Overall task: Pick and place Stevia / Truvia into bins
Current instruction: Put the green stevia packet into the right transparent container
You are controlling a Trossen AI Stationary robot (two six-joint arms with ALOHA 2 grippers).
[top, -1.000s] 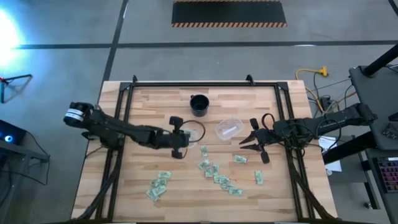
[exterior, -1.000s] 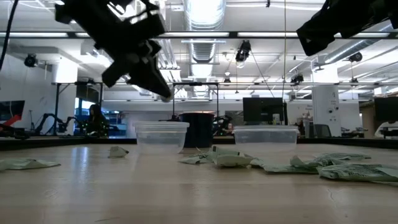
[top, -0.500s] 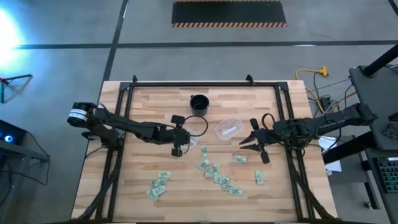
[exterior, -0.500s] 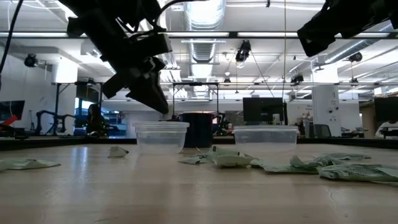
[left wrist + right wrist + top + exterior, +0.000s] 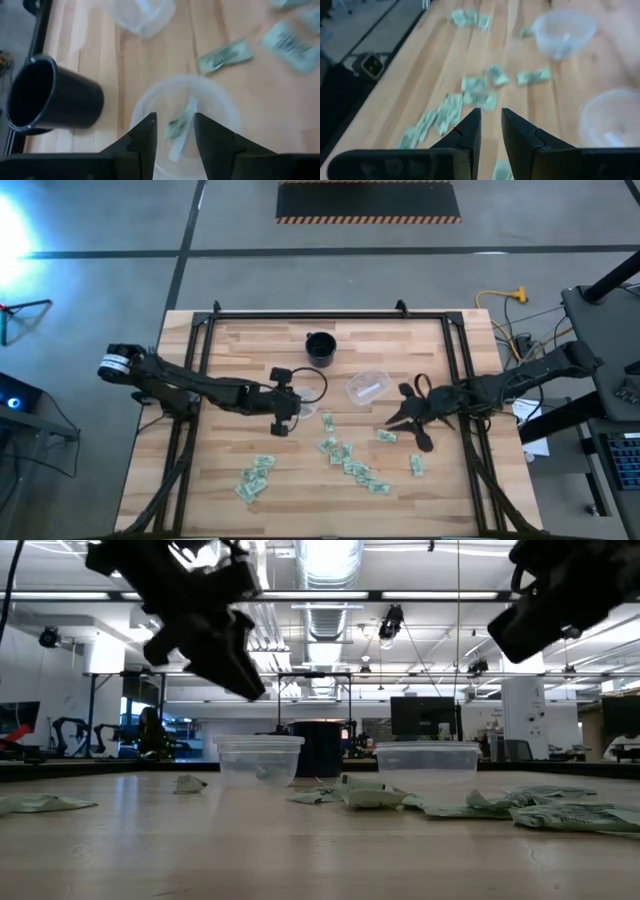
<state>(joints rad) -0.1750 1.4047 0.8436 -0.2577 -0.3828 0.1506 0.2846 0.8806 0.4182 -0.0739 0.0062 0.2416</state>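
Note:
Green and white Stevia packets (image 5: 345, 460) lie flat and scattered on the near half of the wooden table. Two clear cups stand mid-table. One cup (image 5: 311, 394) is beside my left gripper (image 5: 283, 416), the other cup (image 5: 367, 386) is to its right. My left gripper (image 5: 175, 132) hovers open above the first cup (image 5: 182, 125), and a packet (image 5: 181, 127) lies inside it. The other cup (image 5: 142, 15) shows beyond. My right gripper (image 5: 403, 421) hangs open above the table by a loose packet (image 5: 386, 436). In the right wrist view (image 5: 491, 127) packets (image 5: 477, 97) lie ahead of it.
A black round cup (image 5: 320, 348) stands toward the far edge, close behind the clear cups (image 5: 50, 100). More packets lie near the left front (image 5: 255, 477) and right front (image 5: 415, 466). A black frame (image 5: 330, 317) borders the table.
My right gripper has shifted a little toward the table's near edge, closer to the packets, and has turned slightly. My left gripper has dipped over its clear cup, then risen again and drawn back a little toward the table's left.

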